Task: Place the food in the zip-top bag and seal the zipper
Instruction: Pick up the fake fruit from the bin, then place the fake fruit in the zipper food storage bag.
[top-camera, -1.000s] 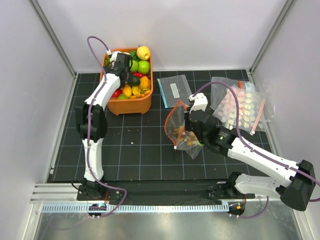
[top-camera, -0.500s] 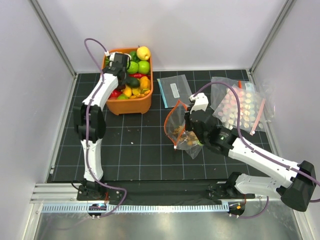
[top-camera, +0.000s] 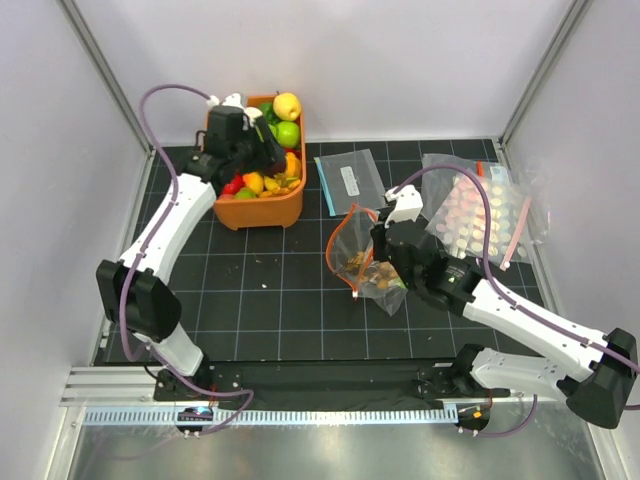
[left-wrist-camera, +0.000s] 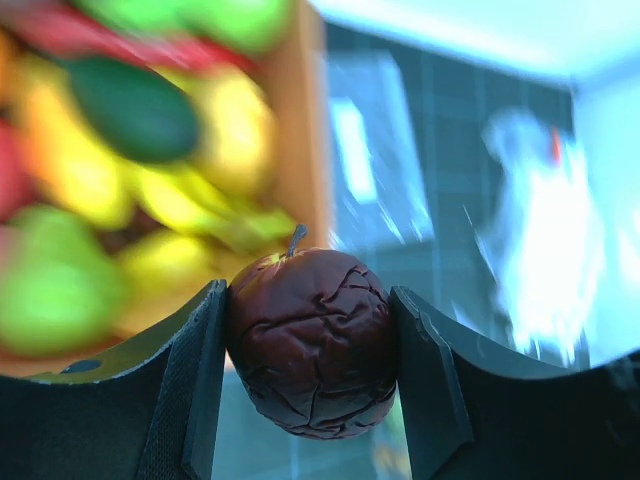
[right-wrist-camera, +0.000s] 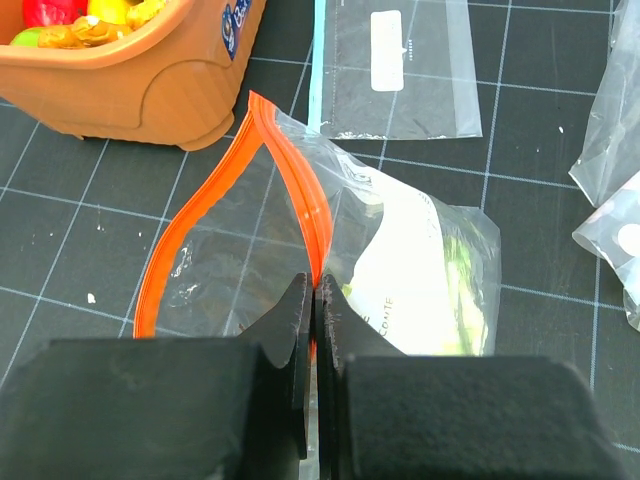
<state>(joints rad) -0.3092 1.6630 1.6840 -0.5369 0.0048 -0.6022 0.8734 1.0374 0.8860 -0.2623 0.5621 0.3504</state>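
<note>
My left gripper (left-wrist-camera: 310, 345) is shut on a wrinkled dark red toy fruit (left-wrist-camera: 310, 345) with a small stem, held above the orange basket (top-camera: 262, 209) of toy fruits and vegetables; in the top view the gripper (top-camera: 262, 150) hangs over the basket. My right gripper (right-wrist-camera: 315, 290) is shut on the orange-red zipper (right-wrist-camera: 300, 190) of the clear zip-top bag (right-wrist-camera: 420, 270), holding its mouth open in a loop. In the top view the bag (top-camera: 362, 268) sits mid-table with tan and white-green food inside, and the right gripper (top-camera: 378, 238) is at its right rim.
A flat clear bag with blue edge and white label (top-camera: 350, 178) lies behind the zip-top bag. A larger clear bag of pink discs (top-camera: 480, 215) lies at the right. White walls and metal rails enclose the black gridded mat.
My left arm has swung and lifted out of the basket with the dark red fruit, its elbow moving left. My right gripper has stayed on the zipper, shifted slightly.
</note>
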